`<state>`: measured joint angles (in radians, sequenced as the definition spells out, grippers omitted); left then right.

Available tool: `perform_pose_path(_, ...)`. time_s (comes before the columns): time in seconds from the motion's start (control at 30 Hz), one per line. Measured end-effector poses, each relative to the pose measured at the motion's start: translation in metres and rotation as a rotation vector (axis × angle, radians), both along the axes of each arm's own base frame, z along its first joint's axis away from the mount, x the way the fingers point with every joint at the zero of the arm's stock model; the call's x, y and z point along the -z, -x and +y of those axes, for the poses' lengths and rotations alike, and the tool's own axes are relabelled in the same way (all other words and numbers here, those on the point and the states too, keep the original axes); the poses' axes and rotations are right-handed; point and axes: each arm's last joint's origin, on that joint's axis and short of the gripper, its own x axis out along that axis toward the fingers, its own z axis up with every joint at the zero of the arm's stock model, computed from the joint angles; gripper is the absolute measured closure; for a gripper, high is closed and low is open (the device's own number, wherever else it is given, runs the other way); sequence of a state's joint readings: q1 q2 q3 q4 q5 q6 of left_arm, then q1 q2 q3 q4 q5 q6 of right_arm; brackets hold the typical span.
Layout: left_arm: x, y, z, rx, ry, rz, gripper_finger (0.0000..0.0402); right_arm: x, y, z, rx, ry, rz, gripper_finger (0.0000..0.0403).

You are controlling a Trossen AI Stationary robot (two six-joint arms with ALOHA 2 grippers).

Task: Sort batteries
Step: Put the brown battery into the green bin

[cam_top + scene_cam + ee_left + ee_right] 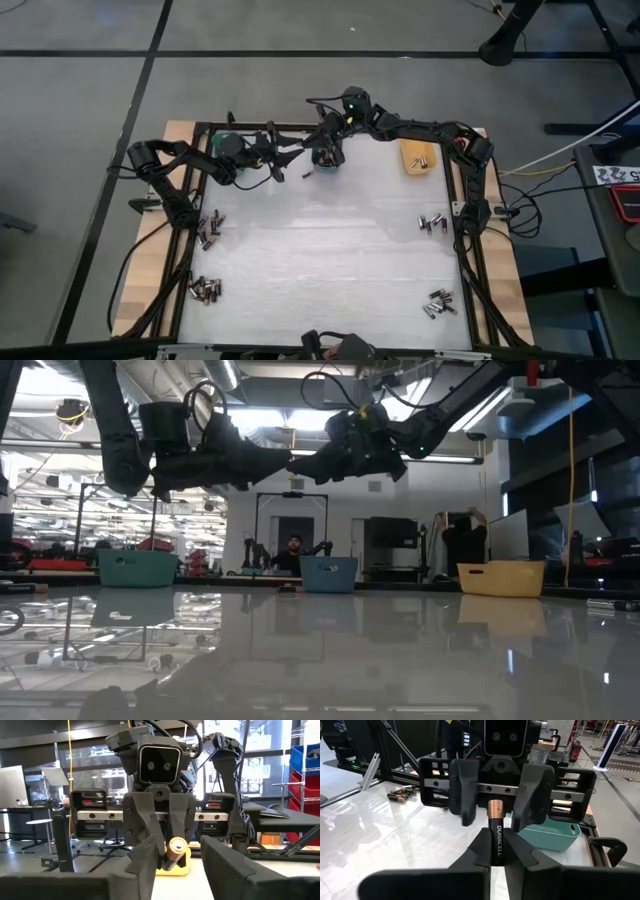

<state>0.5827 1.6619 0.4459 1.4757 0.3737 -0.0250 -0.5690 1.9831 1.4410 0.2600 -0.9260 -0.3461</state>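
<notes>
Midair, battery (495,834) clamped between right fingers (485,851), copper end between parted left fingers (464,795), untouched.

visible: battery (496,837) lower end, between right fingers | contact with left fingers (462,795): unclear

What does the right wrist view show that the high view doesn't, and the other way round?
Only the right wrist view: the right gripper shut on a Duracell battery, its copper end between the left gripper's open fingers. Only the high view: the orange bin with cells in it, and battery piles on the right side of the table. Both: the two grippers meeting, and the teal bin.
</notes>
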Motion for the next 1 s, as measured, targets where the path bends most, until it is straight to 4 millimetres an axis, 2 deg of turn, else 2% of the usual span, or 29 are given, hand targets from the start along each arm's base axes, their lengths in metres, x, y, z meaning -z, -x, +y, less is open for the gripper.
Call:
perform_pose_path(0.43, 0.001, 0.0, 0.0, -0.019, -0.048, 0.021, 0.0377, 0.001, 0.0, 0.0, 0.006, -0.007, 0.009, 0.0376)
perform_pose_path(0.67, 0.002, 0.0, 0.0, -0.014, -0.047, 0.028, 0.0377, 0.001, 0.0, 0.0, 0.013, 0.0, 0.007, 0.0325)
perform_pose_path(1.0, -0.007, 0.007, 0.006, -0.118, 0.015, 0.059, 0.0377, -0.001, 0.002, -0.011, 0.226, 0.01, 0.031, 0.023)
